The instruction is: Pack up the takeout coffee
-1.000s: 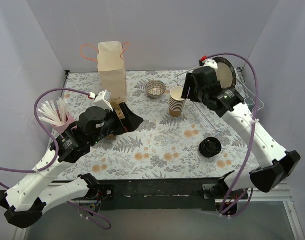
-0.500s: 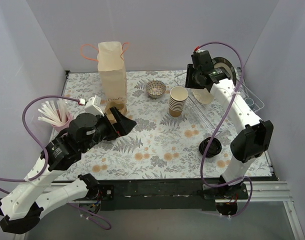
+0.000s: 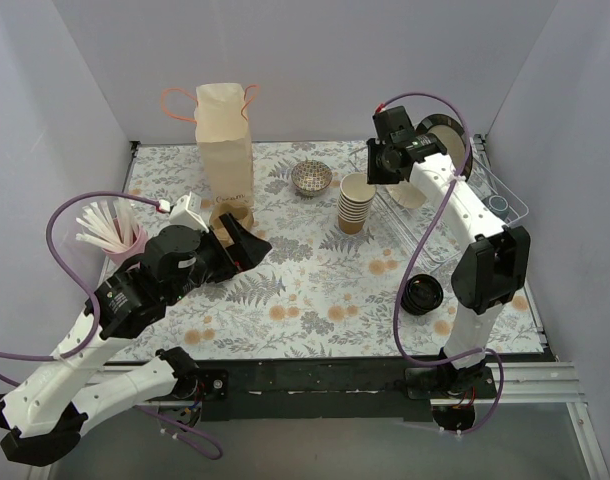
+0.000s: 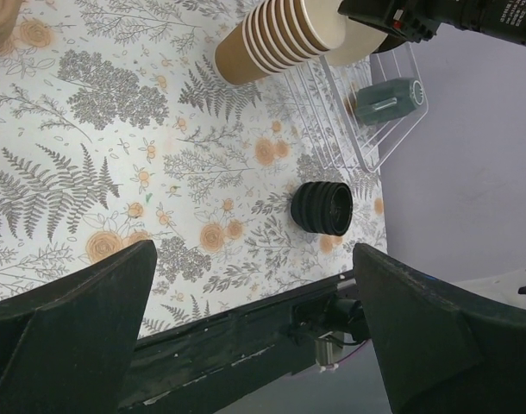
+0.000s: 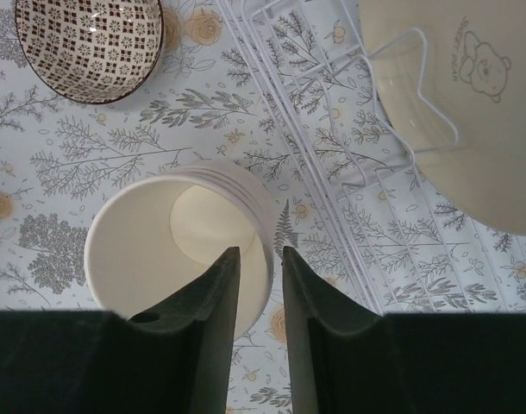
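No brown cup with a black lid shows in any view. A tall paper bag stands at the back left. A brown object lies at its foot, partly hidden by my left arm. My left gripper is wide open and empty, hovering above the table in front of the bag. My right gripper hangs just above the right rim of the stack of lidless paper cups. Its jaws stand a narrow gap apart and hold nothing.
Loose black lids lie at the front right. A patterned bowl sits behind the cup stack. A wire rack holds a cream plate. A pink cup of straws stands at the left.
My right arm has come down toward the cup stack, folded back, then settled a little left over the stack's rim. My left arm has drawn slightly back and left.
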Motion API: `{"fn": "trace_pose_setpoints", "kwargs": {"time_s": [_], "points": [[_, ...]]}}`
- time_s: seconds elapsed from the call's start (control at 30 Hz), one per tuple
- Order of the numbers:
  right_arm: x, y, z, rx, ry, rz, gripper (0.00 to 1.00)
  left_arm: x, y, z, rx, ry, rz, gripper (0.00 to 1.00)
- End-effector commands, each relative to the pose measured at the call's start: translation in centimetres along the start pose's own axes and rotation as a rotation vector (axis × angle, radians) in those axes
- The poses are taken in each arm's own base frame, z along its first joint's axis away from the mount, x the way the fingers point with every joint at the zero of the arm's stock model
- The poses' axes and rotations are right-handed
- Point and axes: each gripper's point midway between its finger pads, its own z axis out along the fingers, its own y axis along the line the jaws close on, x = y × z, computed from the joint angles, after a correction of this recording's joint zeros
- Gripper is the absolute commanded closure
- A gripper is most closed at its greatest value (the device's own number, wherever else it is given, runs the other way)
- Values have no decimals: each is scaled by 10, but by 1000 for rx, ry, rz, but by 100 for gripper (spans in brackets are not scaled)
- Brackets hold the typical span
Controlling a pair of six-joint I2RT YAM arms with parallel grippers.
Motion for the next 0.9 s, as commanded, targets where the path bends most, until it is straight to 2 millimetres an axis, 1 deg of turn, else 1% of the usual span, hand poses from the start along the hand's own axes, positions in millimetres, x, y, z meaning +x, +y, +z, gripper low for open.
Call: {"fn": "trace_pose_setpoints", "kwargs": {"time_s": [0.0,0.03,0.07,0.13,0.17,0.23,0.27,0.33,0.4,0.53,0.7,0.87], "points": [[-6,6,-2,-27,-6,2,68,-6,4,-7,-29,-18,18,2],[-5,6,-2,-25,-3,2,69,-6,4,-7,-27,-17,19,2],[-5,5,-2,-21,-4,5,74,-6,4,-7,-26,-14,21,2],[-5,4,-3,-17,-6,4,79,-6,4,-7,-23,-14,24,2],[-5,4,-4,-16,-9,4,84,-6,3,-7,-21,-16,24,2],[-8,2,-5,-10,-21,1,89,-6,3,-6,-25,-15,28,2],[-8,3,-6,-11,-24,-2,94,-7,2,-6,-23,-16,27,2],[-14,4,-10,-18,-40,2,98,-6,2,-4,-24,-15,29,2],[-22,7,-15,-34,-61,3,99,-6,1,-3,-21,-16,27,2],[-29,12,-25,-65,-80,11,99,-5,1,0,-20,-13,30,2],[-29,14,-36,-86,-96,24,99,-4,1,3,-20,-13,36,2],[-29,15,-40,-91,-99,27,99,-3,0,5,-13,-8,43,2]]}}
